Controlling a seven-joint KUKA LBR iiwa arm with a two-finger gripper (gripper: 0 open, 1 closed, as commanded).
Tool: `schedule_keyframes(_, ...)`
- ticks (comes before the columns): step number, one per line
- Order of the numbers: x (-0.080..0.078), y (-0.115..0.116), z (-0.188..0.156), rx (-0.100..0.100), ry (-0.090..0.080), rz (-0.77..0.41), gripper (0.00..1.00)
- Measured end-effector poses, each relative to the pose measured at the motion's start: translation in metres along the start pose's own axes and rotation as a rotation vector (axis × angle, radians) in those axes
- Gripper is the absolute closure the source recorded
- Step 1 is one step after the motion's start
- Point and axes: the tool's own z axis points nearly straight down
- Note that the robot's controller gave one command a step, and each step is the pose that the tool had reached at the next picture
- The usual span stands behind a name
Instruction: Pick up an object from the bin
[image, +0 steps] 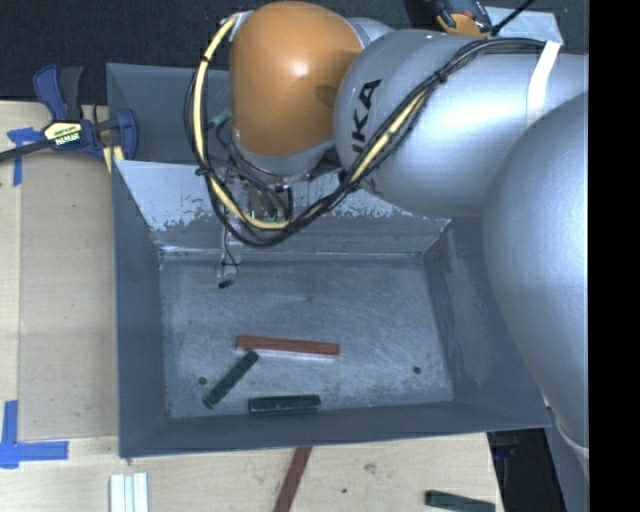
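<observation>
**Me:** Grey bin (140, 330). My gripper (228, 270) hangs at eleven o'clock, and I can't tell its grip state.

**Colleague:** Targets?

**Me:** Green stick (230, 380), dark bar (285, 404), reddish bar (290, 347), all near six o'clock. They lie flat, so I risk skidding off.

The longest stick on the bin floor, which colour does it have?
The longest stick is reddish brown, best seen in the camera view.

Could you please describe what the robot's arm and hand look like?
The arm has rounded silver-grey links with black lettering and a white tape band. An orange dome caps the wrist, with yellow and black cables looped round it. The hand beneath is small, thin and dark.
</observation>
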Motion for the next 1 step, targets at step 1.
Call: schedule_keyframes(1, -0.0017, -0.0007, -0.0054, -0.003, -0.008, 0.003, 0.0)
